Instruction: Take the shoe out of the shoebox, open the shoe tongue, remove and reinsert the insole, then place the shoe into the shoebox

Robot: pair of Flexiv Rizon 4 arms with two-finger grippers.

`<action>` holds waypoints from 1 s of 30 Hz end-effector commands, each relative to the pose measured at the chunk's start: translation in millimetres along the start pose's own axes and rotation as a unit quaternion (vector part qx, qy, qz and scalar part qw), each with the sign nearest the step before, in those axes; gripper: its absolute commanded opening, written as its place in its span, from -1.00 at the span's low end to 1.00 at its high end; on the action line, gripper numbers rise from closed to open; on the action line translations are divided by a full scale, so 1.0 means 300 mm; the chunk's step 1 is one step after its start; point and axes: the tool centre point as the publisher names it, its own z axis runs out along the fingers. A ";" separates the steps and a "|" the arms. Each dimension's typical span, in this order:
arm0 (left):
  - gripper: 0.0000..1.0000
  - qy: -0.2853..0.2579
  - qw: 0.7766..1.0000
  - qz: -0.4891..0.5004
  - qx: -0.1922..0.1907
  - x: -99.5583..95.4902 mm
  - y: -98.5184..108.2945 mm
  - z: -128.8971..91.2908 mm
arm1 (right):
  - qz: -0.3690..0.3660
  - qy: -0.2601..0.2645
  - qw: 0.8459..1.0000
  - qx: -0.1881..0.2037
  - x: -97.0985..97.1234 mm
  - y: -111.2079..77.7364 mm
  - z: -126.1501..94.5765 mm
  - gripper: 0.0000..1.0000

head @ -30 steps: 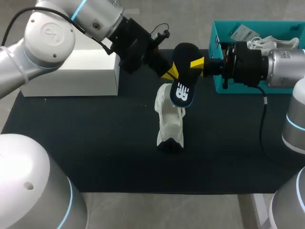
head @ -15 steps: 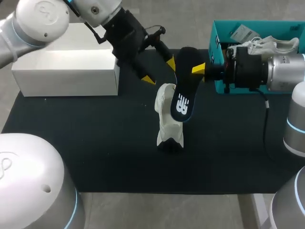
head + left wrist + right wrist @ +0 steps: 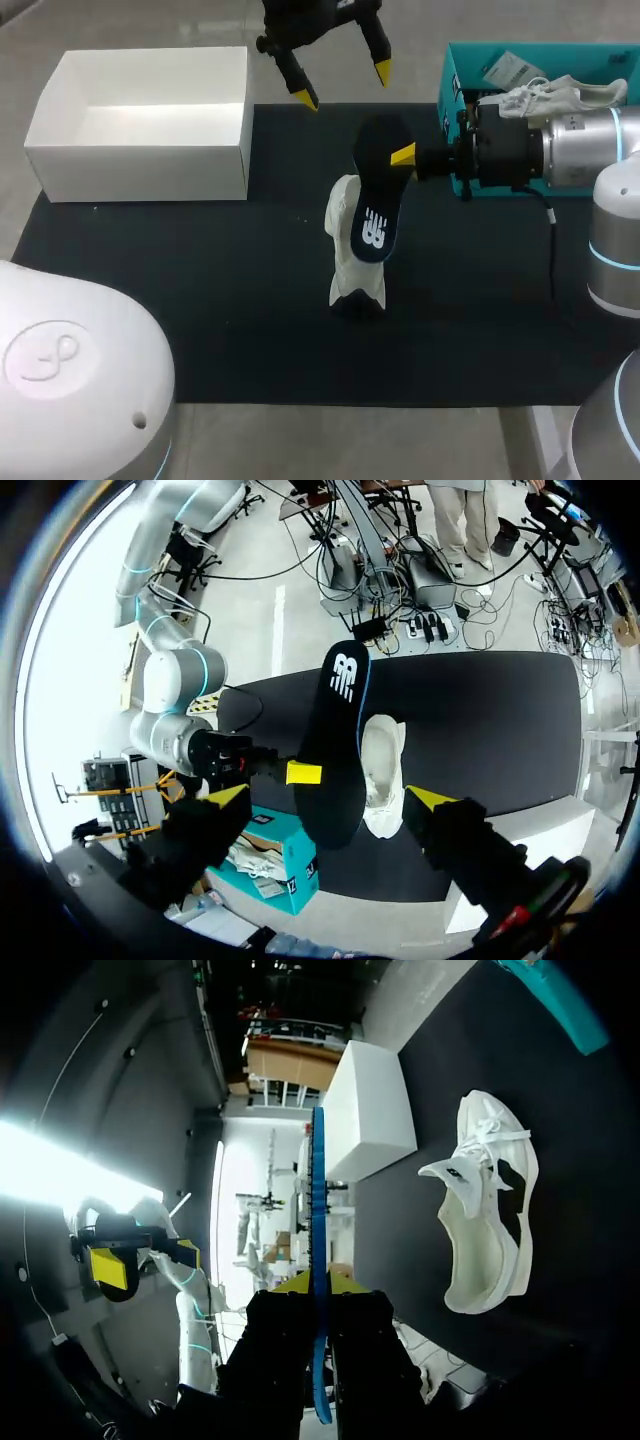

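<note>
**Right gripper pinching the insole over the shoe, left gripper open and apart**

Nearest, at the centre of the head view, the white shoe (image 3: 352, 265) is lying on the black mat (image 3: 200, 300). In the right wrist view its tongue is standing pulled up and away from the dark opening, with the laces loose.

Just above it in the frame, the insole (image 3: 378, 190) is hanging in the right gripper (image 3: 405, 157), which is coming in from the right edge. Both fingers are pressing on the insole's upper part from two sides, so the gripper is clenched on it. In the right wrist view the insole is running edge-on between the fingers and out ahead of them. It is black with a blue rim and a white mark near its lower end. That end is overlapping the shoe, and whether they are touching cannot be told.

Farther back, the white box (image 3: 60, 160) is sitting at the upper left. The teal box (image 3: 452, 90) is sitting at the upper right, holding a second white shoe (image 3: 560, 95).

Farthest, at the top centre, the left gripper (image 3: 343, 85) is hovering with its fingers spread wide and gripping nothing, well apart from the insole.
</note>
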 end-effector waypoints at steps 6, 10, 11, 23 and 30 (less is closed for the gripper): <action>1.00 0.163 0.986 0.023 -0.013 -0.054 0.016 -0.036 | -0.007 0.004 1.000 0.010 0.013 0.013 0.013 -1.00; 1.00 0.169 0.985 0.029 -0.019 -0.066 0.009 -0.055 | -0.007 0.000 1.000 0.012 0.012 0.015 0.009 -1.00; 1.00 0.169 0.985 0.028 -0.019 -0.065 0.011 -0.057 | -0.008 0.000 1.000 0.012 0.012 0.015 0.009 -1.00; 1.00 0.154 0.988 0.017 -0.020 -0.065 0.003 -0.061 | -0.009 0.005 1.000 0.016 0.014 0.018 0.013 -1.00; 1.00 0.151 0.988 0.017 -0.017 -0.064 -0.007 -0.053 | -0.008 0.006 1.000 0.014 0.011 0.018 0.004 -1.00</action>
